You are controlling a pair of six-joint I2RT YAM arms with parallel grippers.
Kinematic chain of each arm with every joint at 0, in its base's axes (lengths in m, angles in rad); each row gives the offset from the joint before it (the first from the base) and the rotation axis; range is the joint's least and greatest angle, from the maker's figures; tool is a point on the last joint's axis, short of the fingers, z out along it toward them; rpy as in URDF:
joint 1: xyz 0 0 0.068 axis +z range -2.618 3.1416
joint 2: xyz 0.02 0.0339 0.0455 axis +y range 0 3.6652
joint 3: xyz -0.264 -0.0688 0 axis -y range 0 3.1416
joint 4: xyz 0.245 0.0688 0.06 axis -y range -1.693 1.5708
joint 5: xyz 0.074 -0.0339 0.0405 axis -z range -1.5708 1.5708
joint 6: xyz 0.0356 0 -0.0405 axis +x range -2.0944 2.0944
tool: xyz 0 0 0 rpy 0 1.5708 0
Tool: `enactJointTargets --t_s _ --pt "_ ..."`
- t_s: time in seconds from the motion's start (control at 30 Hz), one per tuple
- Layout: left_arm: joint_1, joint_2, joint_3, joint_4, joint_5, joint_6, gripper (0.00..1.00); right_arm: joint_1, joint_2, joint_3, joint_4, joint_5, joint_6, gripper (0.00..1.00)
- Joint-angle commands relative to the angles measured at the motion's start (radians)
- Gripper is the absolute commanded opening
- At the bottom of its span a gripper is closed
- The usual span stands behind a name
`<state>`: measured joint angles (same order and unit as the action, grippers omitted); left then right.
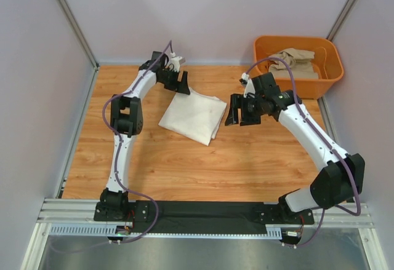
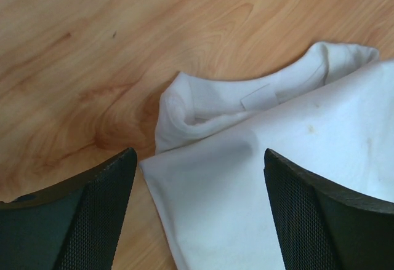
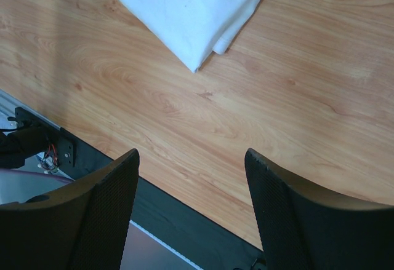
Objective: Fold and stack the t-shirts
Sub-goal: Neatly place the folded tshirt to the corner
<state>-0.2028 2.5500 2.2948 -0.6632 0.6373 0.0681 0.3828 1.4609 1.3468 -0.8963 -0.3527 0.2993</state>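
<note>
A cream-white t-shirt (image 1: 194,116) lies folded into a rough square on the wooden table (image 1: 184,165), with its collar end (image 2: 246,101) toward the far left. My left gripper (image 1: 180,82) hovers open just above that far corner, the cloth between its fingers (image 2: 92,208). The shirt's near corner (image 3: 197,18) shows in the right wrist view. My right gripper (image 1: 237,111) stands open beside the shirt's right edge, apart from it and holding nothing. A sandy beige t-shirt (image 1: 295,61) lies crumpled inside the orange tub (image 1: 332,67) at the back right.
Grey walls close the table on the left, back and right. A black bar (image 1: 203,211) and metal rails run along the near edge, where both arm bases are bolted.
</note>
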Motion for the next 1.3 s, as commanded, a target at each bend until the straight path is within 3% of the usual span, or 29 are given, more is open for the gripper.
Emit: enactJointTargets --t_s 0.0,0.2,0.3,0.43,0.5,0.63,0.7,0.9,1.07,1.27 --pt "-0.01 0.019 0.038 -0.03 -0.001 -0.022 0.9 -0.007 -0.066 -0.04 0.036 -0.019 0.006 0.71" --pt "-0.033 0.059 0.083 -0.079 0.002 -0.051 0.84 -0.022 -0.137 -0.121 0.057 -0.025 0.02 0.71" --pt "-0.049 0.035 0.005 -0.064 -0.001 -0.062 0.68 -0.039 -0.157 -0.135 0.057 -0.029 0.021 0.71" --pt "-0.052 -0.03 -0.122 0.011 0.001 -0.103 0.58 -0.047 -0.174 -0.147 0.056 -0.037 0.014 0.71" --pt "-0.052 -0.051 -0.139 0.011 -0.052 -0.11 0.45 -0.048 -0.18 -0.159 0.059 -0.042 0.015 0.71" --pt "-0.05 -0.083 -0.127 -0.021 -0.136 -0.102 0.11 -0.055 -0.197 -0.172 0.059 -0.052 0.017 0.71" --pt "-0.047 -0.109 -0.123 -0.045 -0.175 -0.096 0.0 -0.051 -0.201 -0.176 0.048 -0.051 0.014 0.71" --pt "-0.015 -0.166 -0.097 -0.203 -0.365 -0.071 0.0 -0.055 -0.215 -0.201 0.019 -0.078 0.026 0.71" --pt "0.035 -0.211 -0.121 -0.222 -0.47 -0.019 0.0 -0.051 -0.234 -0.236 0.031 -0.134 0.075 0.71" --pt "0.112 -0.175 0.0 -0.259 -0.611 0.099 0.0 -0.05 -0.208 -0.242 0.002 -0.146 0.072 0.71"
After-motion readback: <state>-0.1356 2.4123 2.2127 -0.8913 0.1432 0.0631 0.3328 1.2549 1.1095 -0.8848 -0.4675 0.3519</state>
